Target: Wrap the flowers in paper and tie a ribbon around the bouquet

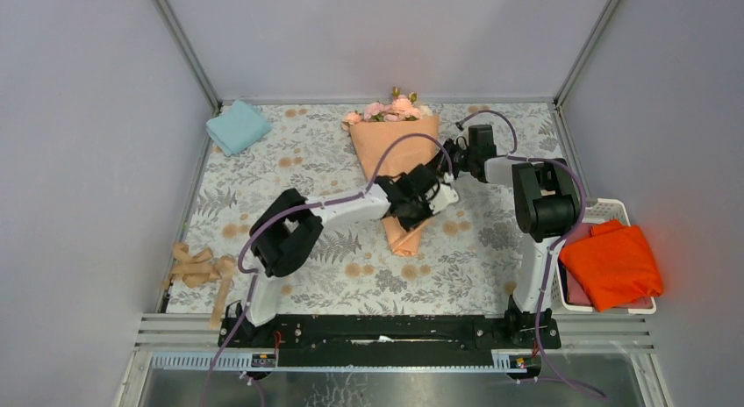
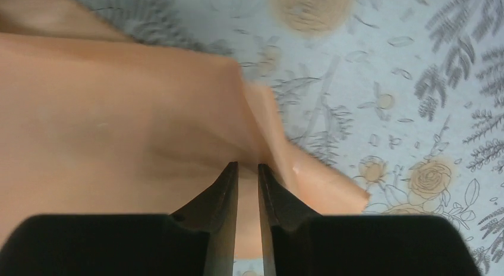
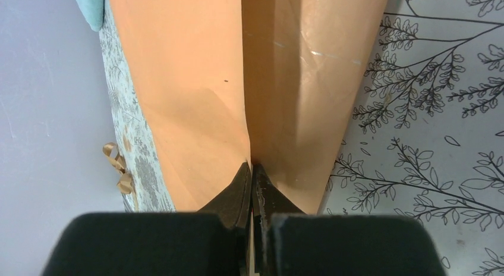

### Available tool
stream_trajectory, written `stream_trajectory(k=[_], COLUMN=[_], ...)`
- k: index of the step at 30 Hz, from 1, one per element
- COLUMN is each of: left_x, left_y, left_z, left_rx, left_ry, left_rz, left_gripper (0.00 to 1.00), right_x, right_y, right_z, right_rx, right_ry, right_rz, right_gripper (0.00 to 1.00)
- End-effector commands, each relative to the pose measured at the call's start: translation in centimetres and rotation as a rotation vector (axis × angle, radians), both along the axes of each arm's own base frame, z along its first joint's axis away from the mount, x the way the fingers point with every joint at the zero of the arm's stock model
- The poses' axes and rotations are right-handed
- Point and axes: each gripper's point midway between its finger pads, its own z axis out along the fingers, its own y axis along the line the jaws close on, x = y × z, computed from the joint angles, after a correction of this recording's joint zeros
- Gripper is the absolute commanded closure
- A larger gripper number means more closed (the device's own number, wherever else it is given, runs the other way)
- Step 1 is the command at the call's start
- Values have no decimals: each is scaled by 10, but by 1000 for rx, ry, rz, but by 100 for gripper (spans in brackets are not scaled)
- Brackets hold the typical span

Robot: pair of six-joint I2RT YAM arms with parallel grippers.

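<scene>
The bouquet lies in the middle of the table, its flowers (image 1: 390, 109) at the far end. The peach paper (image 1: 397, 157) is folded round them as a cone that narrows toward me. My left gripper (image 1: 424, 205) is down on the cone's lower part. In the left wrist view its jaws (image 2: 248, 165) stand a narrow slit apart, over a creased fold of the paper (image 2: 119, 121). My right gripper (image 1: 450, 154) is at the cone's right edge, shut (image 3: 252, 163) on the overlapping flap of paper (image 3: 196, 80). The tan ribbon (image 1: 197, 271) lies loose at the table's left front.
A light-blue cloth (image 1: 237, 126) lies at the back left. At the right edge a white basket (image 1: 614, 210) holds a bright orange cloth (image 1: 611, 262). Grey walls close in the patterned table (image 1: 289, 161) on three sides.
</scene>
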Motion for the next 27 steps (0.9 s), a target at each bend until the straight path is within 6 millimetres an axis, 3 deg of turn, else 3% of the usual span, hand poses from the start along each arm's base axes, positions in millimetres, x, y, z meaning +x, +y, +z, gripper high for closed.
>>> stream_trajectory(k=[1,5,8,10,13,14,17,19,22,24,27], left_x=[-15,-47,-59,-62,-58,-54,-57,-82,-148,-178,-184], left_y=[-32,-24,-15,-8,2,4,10,5,-14,-22,-16], left_z=[-5,-34,-47,-56,-67,-69,-76,-64,-15,18,43], left_rx=[-2,70,97,120,132,124,116,90,-21,-60,-21], left_ry=[-203,-220,-195,-189,-164,-145,-70,5,177,295,345], left_rz=[-160,-272,-296,-299,-275,-257,-261,-354,-570,-647,-658], left_gripper=[74,73,72,72,77,78,80,78,74,69,66], right_x=[11,10,10,9,8,7,2,0,0,2,3], right_y=[2,0,0,-2,-13,-18,-29,-26,-23,-22,-20], right_z=[16,17,17,17,26,32,46,48,31,17,3], right_rx=[15,6,-4,-23,-111,-149,-223,-209,-194,-186,-178], right_ry=[-65,-71,-73,-73,-97,-112,-154,-162,-120,-90,-63], right_rz=[12,14,17,20,16,16,14,32,50,46,46], right_gripper=[100,100,100,99,81,79,88,94,100,100,100])
